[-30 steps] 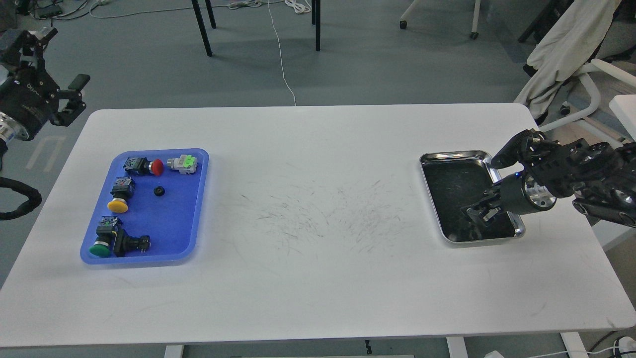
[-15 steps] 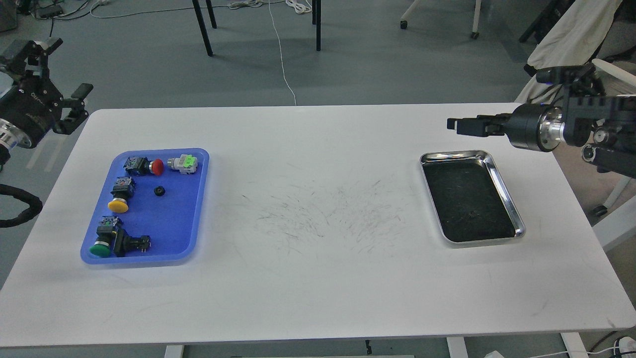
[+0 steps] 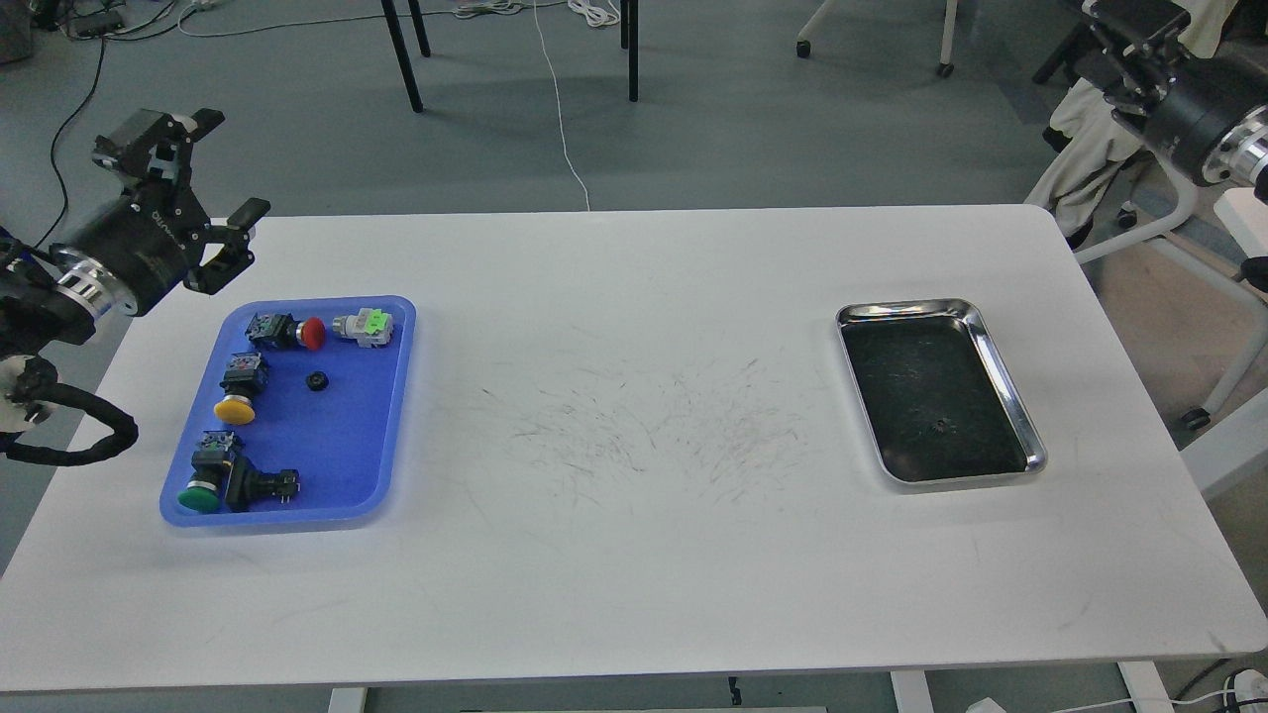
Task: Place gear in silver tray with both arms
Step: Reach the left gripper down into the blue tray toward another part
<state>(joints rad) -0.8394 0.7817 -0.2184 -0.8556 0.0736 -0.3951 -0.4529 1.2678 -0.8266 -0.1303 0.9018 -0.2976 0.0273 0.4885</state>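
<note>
The silver tray (image 3: 1003, 366) lies on the right side of the white table. A small dark gear (image 3: 937, 427) rests on its dark bottom, toward the near end, with nothing touching it. My right gripper (image 3: 1117, 22) is high at the top right, beyond the table's edge and far from the tray; it looks dark and its fingers cannot be told apart. My left gripper (image 3: 224, 166) hovers open and empty over the table's far left corner, just behind the blue tray (image 3: 367, 465).
The blue tray holds several push-button switches with red, yellow and green caps, and a small black round part (image 3: 317, 380). A chair draped with cloth (image 3: 1090, 149) stands off the table's far right corner. Scratch marks cover the table's middle.
My right arm has lifted out of the silver tray and swung up and back to the top right, leaving the gear in the tray. My left gripper has moved right, toward the blue tray.
</note>
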